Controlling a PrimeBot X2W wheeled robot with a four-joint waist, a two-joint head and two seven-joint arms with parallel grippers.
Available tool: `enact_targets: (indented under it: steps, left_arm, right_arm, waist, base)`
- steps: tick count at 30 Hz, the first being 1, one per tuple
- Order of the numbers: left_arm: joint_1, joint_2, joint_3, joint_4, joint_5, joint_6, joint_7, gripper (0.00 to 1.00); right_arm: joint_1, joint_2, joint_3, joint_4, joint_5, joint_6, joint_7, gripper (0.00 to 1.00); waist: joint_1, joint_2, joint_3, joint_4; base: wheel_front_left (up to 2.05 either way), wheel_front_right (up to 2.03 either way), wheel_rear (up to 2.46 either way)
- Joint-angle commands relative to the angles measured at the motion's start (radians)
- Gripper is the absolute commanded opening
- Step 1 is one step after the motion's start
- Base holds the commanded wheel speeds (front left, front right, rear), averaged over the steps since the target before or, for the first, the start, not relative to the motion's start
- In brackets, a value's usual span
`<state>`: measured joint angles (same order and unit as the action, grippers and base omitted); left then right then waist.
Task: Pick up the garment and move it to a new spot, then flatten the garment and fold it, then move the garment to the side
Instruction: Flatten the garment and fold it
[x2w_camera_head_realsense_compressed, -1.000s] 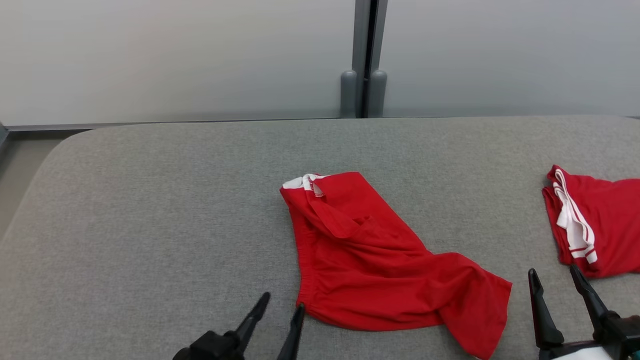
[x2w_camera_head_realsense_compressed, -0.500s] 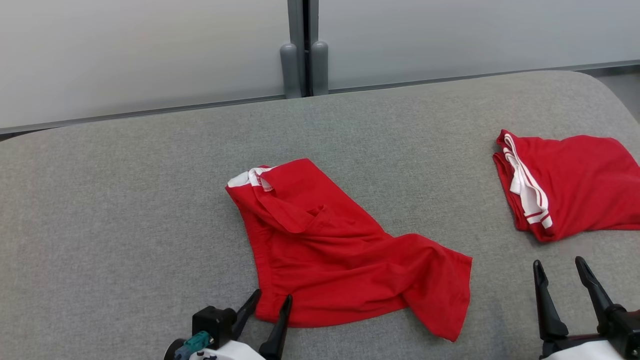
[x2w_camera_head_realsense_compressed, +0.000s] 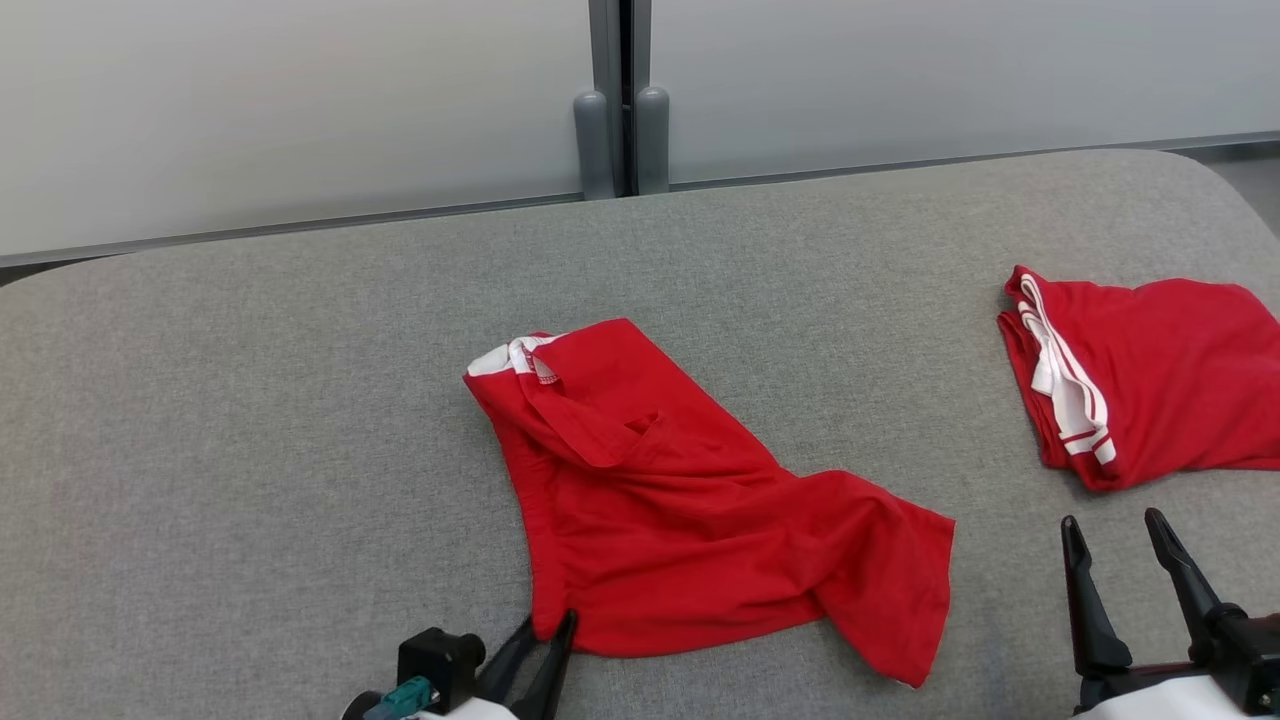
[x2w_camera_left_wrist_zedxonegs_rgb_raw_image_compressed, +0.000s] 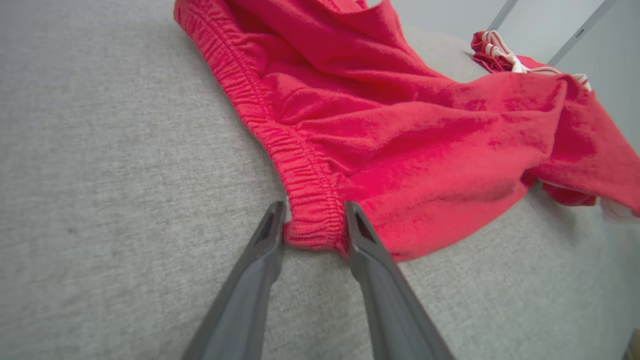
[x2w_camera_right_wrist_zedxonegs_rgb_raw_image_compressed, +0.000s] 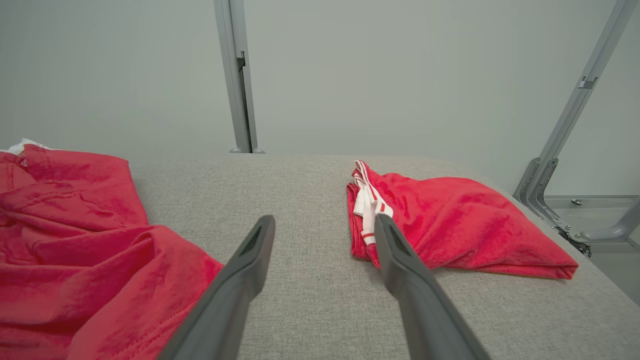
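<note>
The garment (x2w_camera_head_realsense_compressed: 680, 500) is a pair of red shorts with white trim, lying rumpled in the middle of the grey padded surface (x2w_camera_head_realsense_compressed: 250, 400). My left gripper (x2w_camera_head_realsense_compressed: 552, 622) is at its near left corner. In the left wrist view, the left gripper (x2w_camera_left_wrist_zedxonegs_rgb_raw_image_compressed: 311, 220) has its fingers on either side of the elastic waistband's end on the garment (x2w_camera_left_wrist_zedxonegs_rgb_raw_image_compressed: 400, 125), touching the cloth with a gap still between them. The cloth lies flat on the surface. My right gripper (x2w_camera_head_realsense_compressed: 1110, 520) is open and empty, low at the right, apart from the garment (x2w_camera_right_wrist_zedxonegs_rgb_raw_image_compressed: 75, 240).
A second red garment (x2w_camera_head_realsense_compressed: 1160, 370) with white stripes lies folded at the far right, just beyond the right gripper (x2w_camera_right_wrist_zedxonegs_rgb_raw_image_compressed: 325, 222). A grey post (x2w_camera_head_realsense_compressed: 620, 140) and pale wall panels stand behind the surface. The surface's rounded edge runs along the back and right.
The head camera has shifted. The left gripper has moved down to the waistband corner and its fingers have narrowed around it. The right gripper stays open.
</note>
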<state>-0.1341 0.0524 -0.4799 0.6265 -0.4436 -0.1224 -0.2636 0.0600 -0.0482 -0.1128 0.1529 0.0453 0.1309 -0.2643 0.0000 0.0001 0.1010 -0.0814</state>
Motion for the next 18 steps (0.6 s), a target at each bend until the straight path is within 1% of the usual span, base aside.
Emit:
enact_targets:
  steps: [1,5,9,11,12,14,15,17,18]
  left_arm:
    - [-0.020,0.002,-0.010,-0.017,-0.011,-0.004,0.000,0.00]
    - [-0.004,0.003,-0.039,-0.133,-0.048,-0.010,-0.001,0.00]
    - [0.062,0.051,-0.088,-0.309,-0.094,-0.008,0.015,0.00]
    - [0.093,0.082,-0.103,-0.438,-0.118,-0.008,0.063,0.00]
    - [0.109,0.089,-0.109,-0.509,-0.141,-0.009,0.098,0.00]
    - [0.117,0.123,-0.122,-0.649,-0.155,-0.004,0.180,0.00]
    - [0.113,0.132,-0.124,-0.708,-0.170,0.002,0.220,0.00]
    - [0.087,0.141,-0.120,-0.805,-0.187,0.030,0.300,0.00]
    - [0.072,0.132,-0.114,-0.837,-0.204,0.044,0.331,0.00]
  right_arm:
    - [-0.005,-0.005,-0.004,0.002,0.000,0.000,0.000,1.00]
    - [0.016,-0.005,-0.016,0.011,0.004,0.000,0.000,1.00]
    - [0.032,-0.005,-0.019,0.014,0.009,0.000,0.000,1.00]
    - [0.032,-0.005,-0.013,0.017,0.011,0.000,0.000,1.00]
    - [0.031,-0.005,-0.012,0.017,0.014,0.000,0.000,1.00]
    - [0.024,-0.005,-0.004,0.017,0.017,0.000,0.000,1.00]
    - [0.018,-0.005,0.003,0.018,0.018,0.000,0.000,1.00]
    - [0.003,-0.005,0.019,0.022,0.016,0.000,0.000,1.00]
    - [-0.004,-0.005,0.028,0.025,0.015,0.000,0.000,1.00]
  waist:
    - [0.0000,-0.0001,-0.001,0.002]
    - [0.0000,-0.0001,-0.010,0.017]
    - [0.0000,-0.0001,-0.017,0.034]
    - [0.0000,-0.0001,-0.016,0.041]
    - [0.0000,-0.0001,-0.014,0.045]
    - [0.0000,-0.0001,-0.006,0.049]
    - [0.0000,-0.0001,-0.002,0.047]
    - [0.0000,-0.0001,0.007,0.035]
    - [0.0000,-0.0001,0.013,0.025]
  base:
    - [0.00,0.00,0.00]
    - [0.00,0.00,0.00]
    - [0.00,0.00,0.00]
    - [0.00,0.00,0.00]
    - [0.00,0.00,0.00]
    - [0.00,0.00,0.00]
    - [0.00,0.00,0.00]
    - [0.00,0.00,0.00]
    - [0.00,0.00,0.00]
